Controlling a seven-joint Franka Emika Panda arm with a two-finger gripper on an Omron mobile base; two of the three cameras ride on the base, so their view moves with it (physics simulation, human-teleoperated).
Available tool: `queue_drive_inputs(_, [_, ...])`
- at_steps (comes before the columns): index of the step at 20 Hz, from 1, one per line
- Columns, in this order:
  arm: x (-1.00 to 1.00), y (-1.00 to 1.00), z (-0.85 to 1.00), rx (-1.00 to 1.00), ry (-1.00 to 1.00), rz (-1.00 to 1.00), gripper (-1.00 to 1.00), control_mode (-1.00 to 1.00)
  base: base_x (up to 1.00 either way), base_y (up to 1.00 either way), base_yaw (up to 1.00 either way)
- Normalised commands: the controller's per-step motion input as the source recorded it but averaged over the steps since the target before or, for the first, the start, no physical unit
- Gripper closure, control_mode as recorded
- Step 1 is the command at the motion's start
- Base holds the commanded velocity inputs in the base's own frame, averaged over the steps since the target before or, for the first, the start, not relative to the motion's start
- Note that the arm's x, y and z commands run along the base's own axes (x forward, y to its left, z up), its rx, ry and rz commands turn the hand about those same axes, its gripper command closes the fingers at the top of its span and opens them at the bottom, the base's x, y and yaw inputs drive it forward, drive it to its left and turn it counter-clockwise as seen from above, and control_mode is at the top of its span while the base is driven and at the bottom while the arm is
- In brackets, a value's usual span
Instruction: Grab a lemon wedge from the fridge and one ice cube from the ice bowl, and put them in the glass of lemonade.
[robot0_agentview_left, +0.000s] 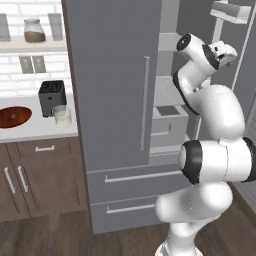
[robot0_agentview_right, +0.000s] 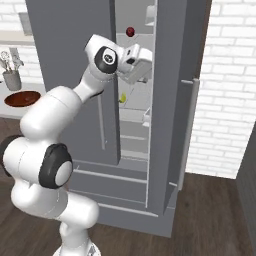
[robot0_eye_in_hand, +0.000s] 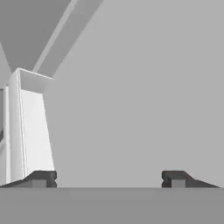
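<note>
In the left base view the fridge (robot0_agentview_left: 115, 100) stands with its right door swung open and the arm reaching toward its inner side; the glass of lemonade (robot0_agentview_left: 62, 116) sits on the white counter (robot0_agentview_left: 37, 131) just in front of the black toaster (robot0_agentview_left: 52, 96), with the ice bowl (robot0_agentview_left: 14, 116) near it to the left; nothing yellow shows in the glass, so by my reading neither piece has gone in yet.

In the right base view the gripper (robot0_agentview_right: 145, 70) hangs inside the open fridge, above the lemon wedge (robot0_agentview_right: 122, 97) on a pale shelf (a small dark red fruit (robot0_agentview_right: 130, 31) sits higher up); white brick wall flanks the fridge, over dark wood floor.

In the hand view the fingertips (robot0_eye_in_hand: 43, 178) stand wide apart and empty, facing the plain grey inner side of the door; both pickups remain.
</note>
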Motion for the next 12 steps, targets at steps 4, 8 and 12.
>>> queue_drive_inputs(4, [0.00,-1.00,0.00,0.00,0.06,-0.02,-1.00,-1.00,0.00,0.00,0.00])
queue_drive_inputs(8, [0.03,-0.99,-0.04,0.00,0.06,-0.02,-1.00,-1.00,0.00,0.00,0.00])
queue_drive_inputs(12, [0.06,0.00,0.01,0.00,0.06,0.00,-1.00,-1.00,0.00,0.00,0.00])
